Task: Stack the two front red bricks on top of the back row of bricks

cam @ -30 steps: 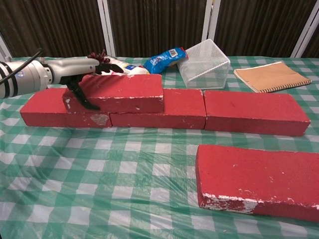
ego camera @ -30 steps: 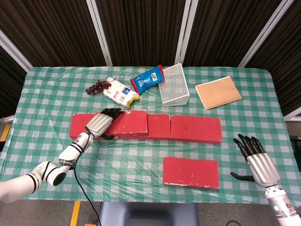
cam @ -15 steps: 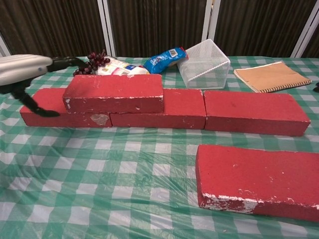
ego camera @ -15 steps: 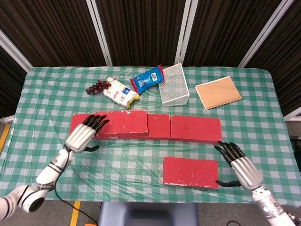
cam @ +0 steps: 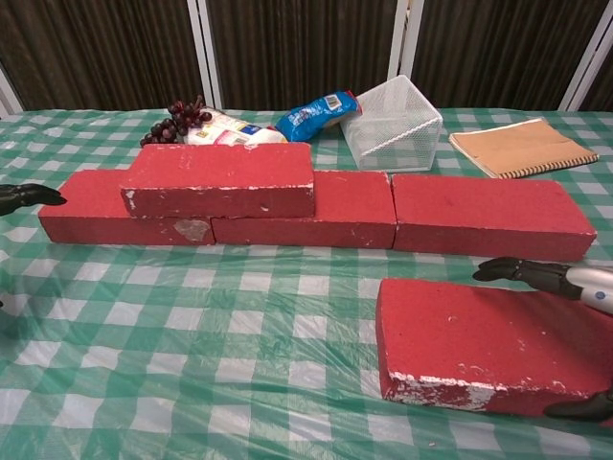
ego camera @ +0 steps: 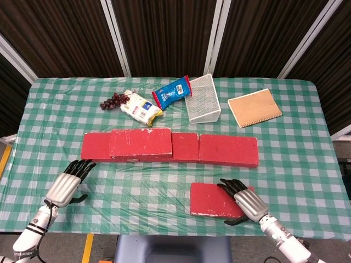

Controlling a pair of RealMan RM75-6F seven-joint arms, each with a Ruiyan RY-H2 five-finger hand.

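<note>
One red brick (ego camera: 141,143) (cam: 218,179) lies stacked on the left part of the back row of bricks (ego camera: 228,149) (cam: 493,216). The other front red brick (ego camera: 214,198) (cam: 469,335) lies flat on the table near the front edge. My right hand (ego camera: 245,203) (cam: 560,280) reaches over its right end. Its fingers stretch across the top toward the far edge and the thumb sits at the near side, but the brick is not lifted. My left hand (ego camera: 68,185) (cam: 27,196) is open, low at the front left, its fingertips close to the back row's left end.
Behind the back row lie grapes (ego camera: 114,101), a white packet (ego camera: 141,108), a blue bag (ego camera: 173,91), a wire basket (ego camera: 203,98) on its side and a brown notebook (ego camera: 254,107). The checked tablecloth (ego camera: 142,186) covers the table.
My left hand let go of the stacked brick and drew back to the front left. My right hand moved left and down from the table's right side onto the front brick's right end.
</note>
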